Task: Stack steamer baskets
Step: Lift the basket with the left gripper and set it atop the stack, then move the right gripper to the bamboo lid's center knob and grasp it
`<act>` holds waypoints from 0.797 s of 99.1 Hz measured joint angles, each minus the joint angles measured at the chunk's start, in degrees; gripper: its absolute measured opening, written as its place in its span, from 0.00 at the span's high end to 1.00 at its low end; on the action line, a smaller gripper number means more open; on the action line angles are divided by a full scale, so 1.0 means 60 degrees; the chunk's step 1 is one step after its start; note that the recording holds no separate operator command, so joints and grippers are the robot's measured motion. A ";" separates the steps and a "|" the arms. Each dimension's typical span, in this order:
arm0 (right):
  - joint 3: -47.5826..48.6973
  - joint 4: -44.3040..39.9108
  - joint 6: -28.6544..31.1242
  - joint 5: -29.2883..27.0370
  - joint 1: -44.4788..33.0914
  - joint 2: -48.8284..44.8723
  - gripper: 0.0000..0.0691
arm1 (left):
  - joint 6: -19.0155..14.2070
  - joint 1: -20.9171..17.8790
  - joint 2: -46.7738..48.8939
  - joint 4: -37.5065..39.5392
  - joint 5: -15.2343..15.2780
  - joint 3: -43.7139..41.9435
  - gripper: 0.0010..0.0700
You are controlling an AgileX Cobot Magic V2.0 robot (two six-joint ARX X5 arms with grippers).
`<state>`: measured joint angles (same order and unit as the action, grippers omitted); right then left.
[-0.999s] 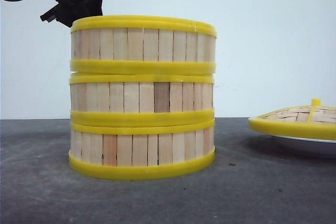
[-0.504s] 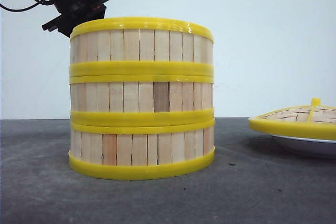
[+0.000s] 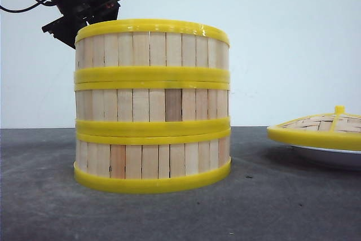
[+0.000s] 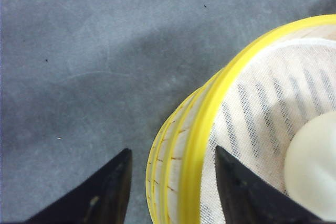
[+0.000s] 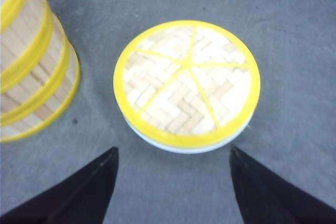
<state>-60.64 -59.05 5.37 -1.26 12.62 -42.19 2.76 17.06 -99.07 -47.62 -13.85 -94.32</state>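
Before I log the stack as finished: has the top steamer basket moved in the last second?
No. The top steamer basket has stayed in place: its lower rim rests on the middle steamer basket, just as it did a second ago.

Three steamer baskets [image 3: 152, 105] are counted, stacked in one column on the table [image 3: 282, 207]: a top basket [image 3: 152, 49], a middle basket [image 3: 152, 104] and a bottom basket [image 3: 152, 161]. One woven lid [image 3: 321, 128] is seen, and one white plate [image 3: 330, 155] is seen under it. One pale round item [image 4: 312, 166] is counted inside the top basket, on one cloth liner [image 4: 262, 108]. Two grippers are counted: the left gripper [image 4: 173, 182], shown by two dark fingers, and the right gripper [image 5: 173, 192], likewise shown by two dark fingers.
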 joint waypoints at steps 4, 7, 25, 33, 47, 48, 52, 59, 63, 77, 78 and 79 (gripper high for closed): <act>0.0000 0.0189 -0.0022 0.0025 0.0000 -0.0295 0.40 | -0.0015 0.0000 0.0106 -0.0022 0.0000 0.0000 0.59; 0.0000 0.0339 -0.0055 0.0029 0.0000 -0.0543 0.40 | -0.0047 0.0000 0.0222 -0.0036 0.0004 0.0000 0.59; 0.0000 0.1530 -0.0197 0.0361 -0.0182 -0.2295 0.40 | -0.0073 -0.0047 0.1453 -0.0204 0.0364 -0.0007 0.59; 0.0000 0.2029 -0.0251 0.0667 -0.0332 -0.3027 0.40 | -0.0062 -0.0208 0.1894 -0.0499 0.0772 -0.0047 0.58; 0.0000 0.2801 -0.0386 0.0943 -0.0586 -0.4251 0.40 | -0.0051 -0.0736 0.2299 -0.0984 0.0998 0.0011 0.59; 0.0000 0.2856 -0.0393 0.0947 -0.0601 -0.4331 0.40 | -0.0055 -0.0780 0.2335 -0.0969 0.0998 0.0047 0.59; 0.0000 0.3045 -0.0426 0.0958 -0.0663 -0.4645 0.40 | -0.0058 -0.0933 0.2506 -0.0882 0.1013 0.0266 0.59; 0.0000 0.3308 -0.0441 0.0958 -0.0805 -0.5125 0.40 | -0.0076 -0.1126 0.2900 -0.0856 0.1031 0.0787 0.58; 0.0000 0.3472 -0.0466 0.0954 -0.0889 -0.5384 0.40 | -0.0084 -0.1188 0.3155 -0.0820 0.1049 0.1118 0.58; 0.0000 0.4047 -0.0576 0.0951 -0.1104 -0.6266 0.40 | -0.0142 -0.1308 0.4258 -0.0514 0.1173 0.2313 0.59; 0.0000 0.4087 -0.0576 0.0951 -0.1118 -0.6320 0.40 | -0.0146 -0.1308 0.4339 -0.0499 0.1198 0.2390 0.59; 0.0000 0.4120 -0.0579 0.0958 -0.1122 -0.6379 0.40 | -0.0153 -0.1308 0.4430 -0.0474 0.1239 0.2473 0.59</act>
<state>-60.64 -34.33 1.89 4.49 5.89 -80.47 1.85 9.21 -72.49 -50.46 -6.42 -79.48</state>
